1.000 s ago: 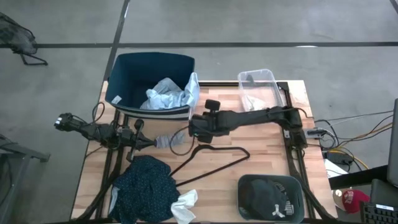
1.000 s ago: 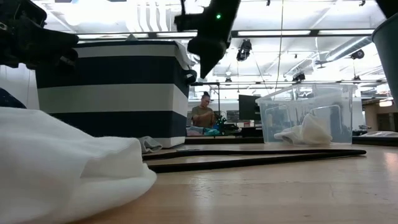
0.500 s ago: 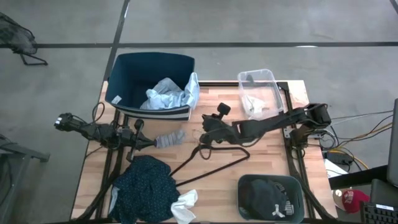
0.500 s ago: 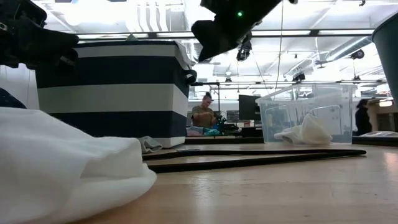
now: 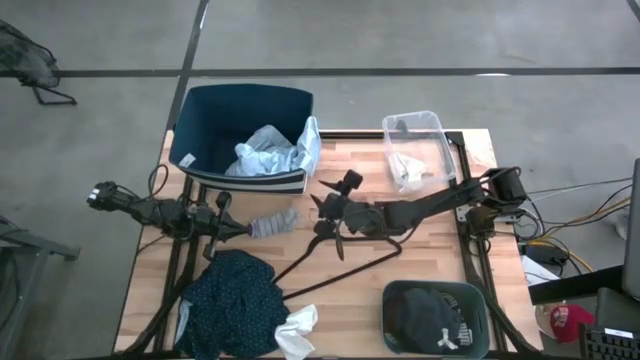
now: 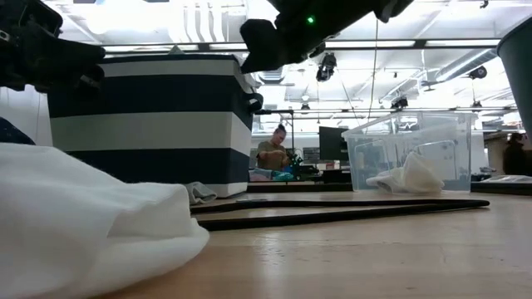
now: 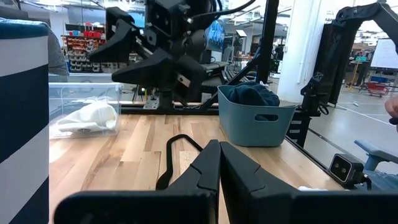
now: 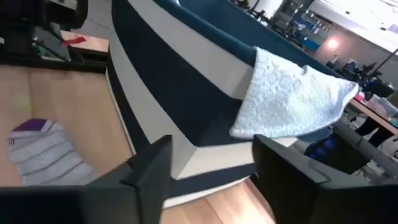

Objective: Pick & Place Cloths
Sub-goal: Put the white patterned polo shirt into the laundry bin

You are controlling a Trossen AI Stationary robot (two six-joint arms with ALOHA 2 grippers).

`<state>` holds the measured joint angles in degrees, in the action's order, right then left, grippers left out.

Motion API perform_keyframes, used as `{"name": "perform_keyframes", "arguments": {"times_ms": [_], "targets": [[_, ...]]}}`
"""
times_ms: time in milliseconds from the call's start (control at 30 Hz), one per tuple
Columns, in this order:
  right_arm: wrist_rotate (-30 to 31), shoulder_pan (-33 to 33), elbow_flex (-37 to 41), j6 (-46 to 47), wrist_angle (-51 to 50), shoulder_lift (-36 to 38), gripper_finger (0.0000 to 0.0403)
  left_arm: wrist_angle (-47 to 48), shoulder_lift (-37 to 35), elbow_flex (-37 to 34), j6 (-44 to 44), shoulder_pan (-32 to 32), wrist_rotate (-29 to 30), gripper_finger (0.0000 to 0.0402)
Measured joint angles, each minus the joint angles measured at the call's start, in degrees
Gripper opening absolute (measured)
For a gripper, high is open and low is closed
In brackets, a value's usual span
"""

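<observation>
A grey striped sock (image 5: pixel 273 222) lies flat on the table in front of the striped bin (image 5: pixel 240 110). The pale blue shirt (image 5: pixel 270 150) lies in that bin, one flap hanging over its rim (image 8: pixel 292 99). My right gripper (image 5: pixel 324 210) hovers open above the table just right of the sock (image 8: pixel 43 152), facing the bin, with nothing between its fingers. My left gripper (image 5: pixel 240 228) is shut and empty left of the sock. A dark teal dotted garment (image 5: pixel 235 300) and a white sock (image 5: pixel 297 330) lie near the front edge.
A thin black wire hanger (image 5: pixel 340 255) lies on the table under my right arm. A clear box (image 5: pixel 412 125) with a white cloth stands at the back right. A teal tub (image 5: pixel 435 340) with black clothes stands at the front right.
My right gripper has risen a little, tipped from pointing down to nearly level facing the bin, and opened. The arm's elbow has swung out to the right edge. The cloths have kept still.
</observation>
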<state>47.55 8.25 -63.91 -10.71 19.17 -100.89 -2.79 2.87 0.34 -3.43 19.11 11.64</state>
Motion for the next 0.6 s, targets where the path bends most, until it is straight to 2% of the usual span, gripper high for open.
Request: {"name": "perform_keyframes", "arguments": {"times_ms": [133,300,433,600], "targets": [[0.2,-0.9,-1.9,0.1,0.4,-1.1,0.0262,0.0,0.0,0.0,0.0,0.0,0.0,0.0010],[0.5,-2.4,-4.3,-0.1,0.4,-3.4,0.0292,0.0,0.1,0.0,0.0,0.0,0.0,0.0010],[2.8,-3.1,-5.3,-1.1,-0.9,-4.2,0.0288,0.0,0.3,0.0,0.0,0.0,0.0,0.0010],[6.4,-3.9,-5.2,-2.2,-0.9,-3.9,0.0255,0.0,0.5,0.0,0.0,0.0,0.0,0.0010]]}}
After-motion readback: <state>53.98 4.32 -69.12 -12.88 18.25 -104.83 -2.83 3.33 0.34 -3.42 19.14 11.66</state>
